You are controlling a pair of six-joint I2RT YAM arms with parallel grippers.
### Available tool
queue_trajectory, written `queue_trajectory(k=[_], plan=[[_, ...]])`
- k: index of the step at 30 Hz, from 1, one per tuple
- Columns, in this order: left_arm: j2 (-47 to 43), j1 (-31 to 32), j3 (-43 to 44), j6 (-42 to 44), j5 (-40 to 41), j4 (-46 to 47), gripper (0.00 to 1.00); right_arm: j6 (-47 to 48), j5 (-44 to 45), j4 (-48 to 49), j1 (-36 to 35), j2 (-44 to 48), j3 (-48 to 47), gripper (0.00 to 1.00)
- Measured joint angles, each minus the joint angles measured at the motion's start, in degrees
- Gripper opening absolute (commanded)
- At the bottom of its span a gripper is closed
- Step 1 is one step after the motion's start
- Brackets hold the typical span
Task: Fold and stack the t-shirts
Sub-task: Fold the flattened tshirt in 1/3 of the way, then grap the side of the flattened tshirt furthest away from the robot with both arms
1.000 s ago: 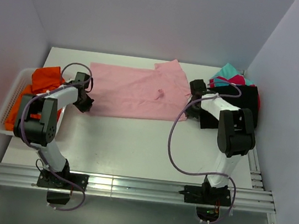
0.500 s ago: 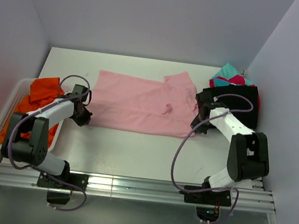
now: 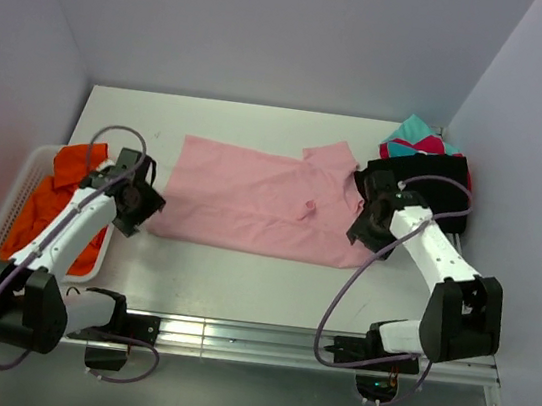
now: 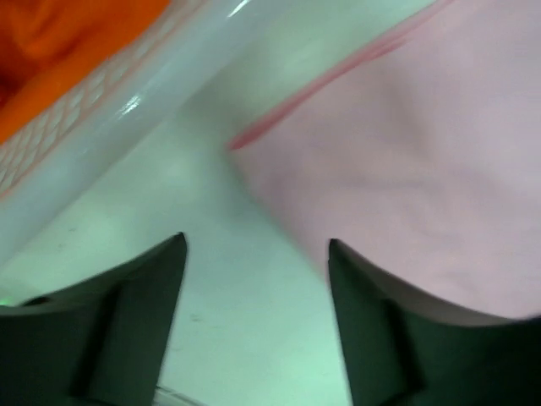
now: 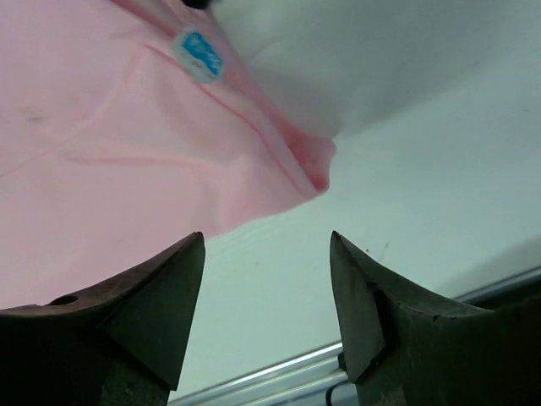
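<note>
A light pink t-shirt [image 3: 251, 200] lies spread flat across the middle of the table. My left gripper [image 3: 141, 208] stands open just off its left near corner, nothing between the fingers [image 4: 135, 321]; the pink t-shirt [image 4: 414, 161] edge shows beside the right finger. At the shirt's right near corner my right gripper [image 3: 368, 229] is open too, over bare table, with the pink t-shirt [image 5: 101, 127] and its blue label [image 5: 199, 52] just ahead. An orange t-shirt [image 3: 55, 198] fills the basket. Black [image 3: 431, 180], magenta [image 3: 462, 169] and teal [image 3: 412, 132] t-shirts are piled at the back right.
The white mesh basket [image 3: 3, 226] sits at the table's left edge, its rim [image 4: 127, 101] close beside my left gripper. A metal rail [image 3: 232, 337] runs along the near edge. Walls close in the table on three sides.
Both grippers dragged the pink t-shirt toward the near edge and slightly right, then opened and let go. The shirt now lies flat.
</note>
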State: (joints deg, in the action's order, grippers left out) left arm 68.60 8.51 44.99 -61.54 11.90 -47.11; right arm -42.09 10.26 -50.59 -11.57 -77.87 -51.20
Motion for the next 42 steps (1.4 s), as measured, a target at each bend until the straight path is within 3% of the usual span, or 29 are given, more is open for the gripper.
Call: queue_trajectory(k=[3, 9, 15, 18, 24, 36, 42], plan=[[-0.7, 0.1, 9.4, 0.3, 2.2, -2.1, 0.84, 0.3, 0.3, -4.6, 0.0, -0.3, -9.5, 0.68], [8.8, -0.3, 28.0, 5.2, 2.6, 4.1, 0.79, 3.5, 0.7, -4.7, 0.2, -10.9, -40.2, 0.67], [30.6, -2.2, 41.2, 11.2, -3.3, 11.7, 0.75, 7.6, -0.2, -4.5, 0.7, -35.3, -67.6, 0.65], [40.2, -3.1, 46.2, 13.6, -6.6, 13.2, 0.74, 9.4, -1.7, -4.6, 1.4, -48.6, -76.8, 0.65], [48.9, -4.6, 48.9, 17.5, -13.4, 16.1, 0.74, 10.0, -5.3, -3.9, 4.0, -62.6, -79.0, 0.64], [50.5, -6.1, 45.4, 20.5, -19.5, 23.0, 0.73, 7.5, -7.7, 8.2, 7.6, -64.8, -81.0, 0.64], [50.4, -6.4, 44.8, 20.7, -19.9, 22.6, 0.71, 4.2, -9.3, 11.3, 7.6, -71.6, -91.1, 0.62]])
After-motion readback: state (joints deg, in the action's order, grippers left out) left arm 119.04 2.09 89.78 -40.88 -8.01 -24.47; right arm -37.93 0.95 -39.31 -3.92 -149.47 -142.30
